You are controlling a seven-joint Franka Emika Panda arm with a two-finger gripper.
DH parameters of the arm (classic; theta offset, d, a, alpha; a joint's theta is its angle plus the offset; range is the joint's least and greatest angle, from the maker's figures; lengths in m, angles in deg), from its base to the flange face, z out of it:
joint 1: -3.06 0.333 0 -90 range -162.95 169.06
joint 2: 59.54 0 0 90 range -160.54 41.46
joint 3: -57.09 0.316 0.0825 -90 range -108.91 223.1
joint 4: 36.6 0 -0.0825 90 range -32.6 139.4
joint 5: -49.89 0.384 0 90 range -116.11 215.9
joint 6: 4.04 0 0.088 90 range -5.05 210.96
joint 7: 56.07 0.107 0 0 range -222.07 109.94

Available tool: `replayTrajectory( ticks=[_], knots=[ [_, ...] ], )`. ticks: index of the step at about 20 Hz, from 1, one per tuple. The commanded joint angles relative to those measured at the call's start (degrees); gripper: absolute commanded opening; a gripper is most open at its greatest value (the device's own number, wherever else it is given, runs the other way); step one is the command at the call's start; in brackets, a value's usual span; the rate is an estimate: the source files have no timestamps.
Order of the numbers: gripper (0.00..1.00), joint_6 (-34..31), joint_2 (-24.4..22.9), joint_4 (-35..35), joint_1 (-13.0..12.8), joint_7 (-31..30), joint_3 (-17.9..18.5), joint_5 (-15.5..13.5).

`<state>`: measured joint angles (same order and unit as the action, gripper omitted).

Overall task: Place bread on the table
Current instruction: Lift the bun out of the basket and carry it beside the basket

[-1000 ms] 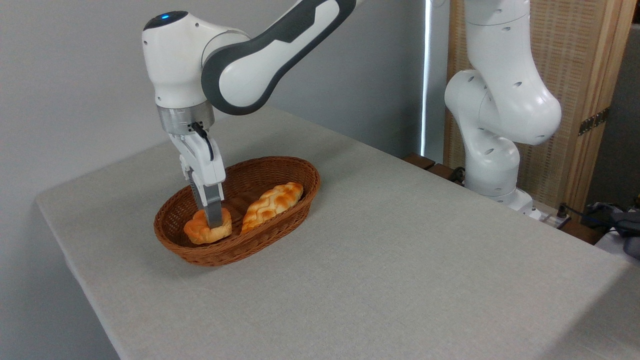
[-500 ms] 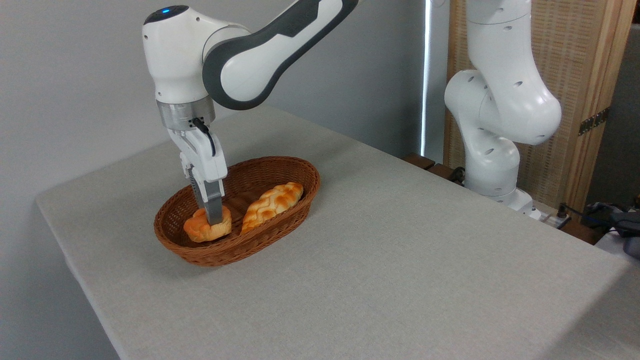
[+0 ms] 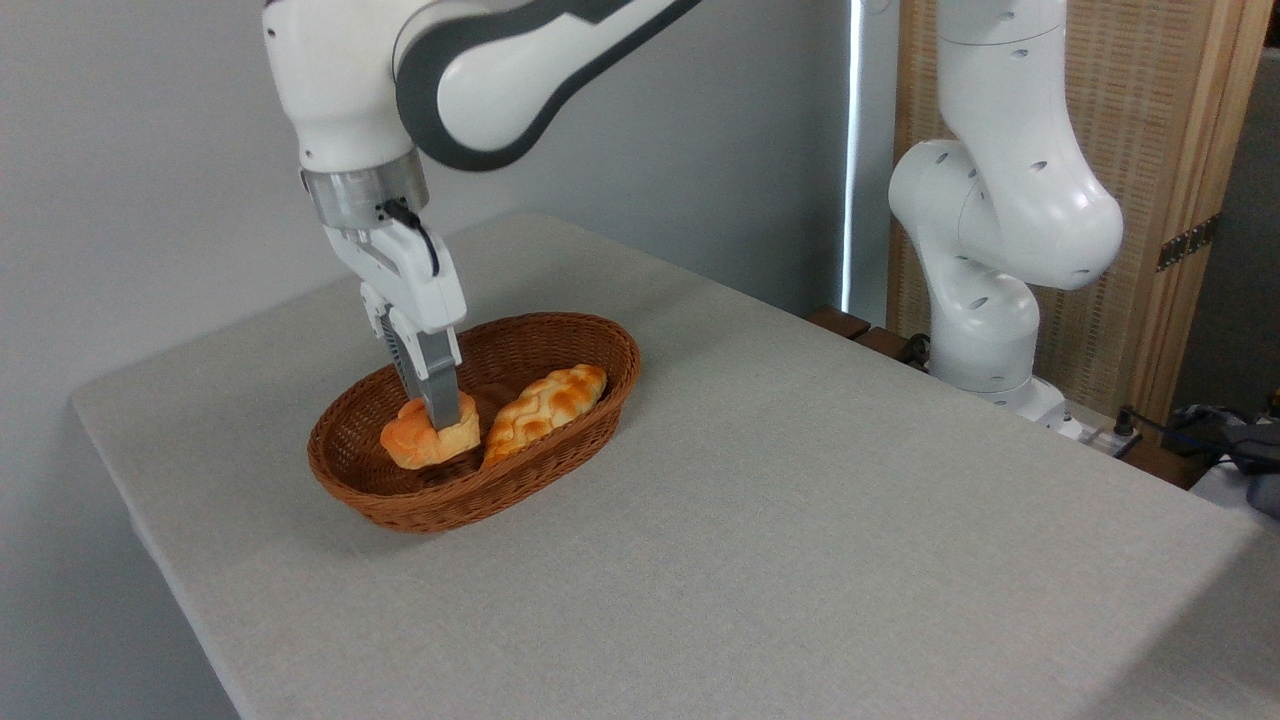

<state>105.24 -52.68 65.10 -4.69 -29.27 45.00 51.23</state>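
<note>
We see a brown wicker basket [image 3: 590, 395], and a pale braided loaf [image 3: 545, 403] lies inside it, toward its right side. Far to the right of the basket stands a woven wooden screen [image 3: 1150, 130].

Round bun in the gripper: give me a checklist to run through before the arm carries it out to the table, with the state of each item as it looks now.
1. Gripper shut on the bun: ok, the fingers clamp it from above.
2. Bun clear of the basket floor: ok, it hangs above the weave, though below rim height on the near side.
3. Bun clear of the braided loaf: cannot tell; their edges meet in this view.
4. Grip centred: not ok, the fingers sit toward the bun's right side.
5. Free spot on the table to set it down: ok, bare cloth right of the basket.
6. Basket rim on the way out: not ok yet, more lift looks needed.
</note>
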Motion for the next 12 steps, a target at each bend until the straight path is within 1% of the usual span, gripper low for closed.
replayTrajectory(
  ticks=[1,4,6,7,8,9,12],
  knots=[
    [0.33,-8.2,-1.1,-5.2,-0.2,0.0,4.0,0.0],
    [0.34,-10.9,-2.1,-6.0,-0.2,1.1,6.5,0.8],
    [0.34,-10.9,-2.5,-6.0,-0.2,2.5,9.7,1.0],
    [0.34,-10.9,-2.5,-5.9,-0.2,3.9,11.2,1.6],
    [0.34,-10.7,-2.4,-5.9,-0.2,4.8,12.5,3.4],
    [0.34,-10.7,-2.4,-5.9,-0.2,5.1,13.4,4.4],
    [0.36,-9.7,-1.9,-5.6,-0.1,6.9,15.4,5.3]
  ],
)
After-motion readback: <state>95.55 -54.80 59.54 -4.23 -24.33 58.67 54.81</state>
